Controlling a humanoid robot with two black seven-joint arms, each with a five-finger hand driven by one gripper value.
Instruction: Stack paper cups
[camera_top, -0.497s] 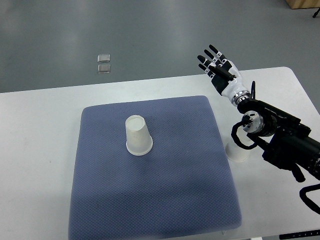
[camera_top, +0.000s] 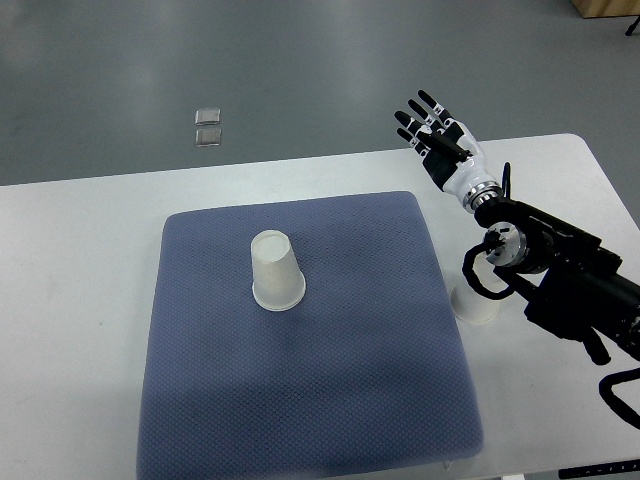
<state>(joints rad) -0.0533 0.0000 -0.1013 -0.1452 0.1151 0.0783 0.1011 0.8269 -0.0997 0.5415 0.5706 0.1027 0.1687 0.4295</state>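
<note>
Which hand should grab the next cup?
Right. The right hand is the only one in view, open above the table's far edge, with a cup beside its forearm and another cup on the mat.

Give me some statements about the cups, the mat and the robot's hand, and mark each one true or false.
1. A cup stands upside down on the blue mat. True.
2. The right hand grips a cup. False: its fingers are spread and it holds nothing.
3. A second cup sits off the mat, on the table beside the mat's right edge. True.
4. The two cups are stacked. False: they stand apart, one on the mat, one on the table.
5. The left hand is reaching for the cup on the mat. False: no left arm is in view.
</note>
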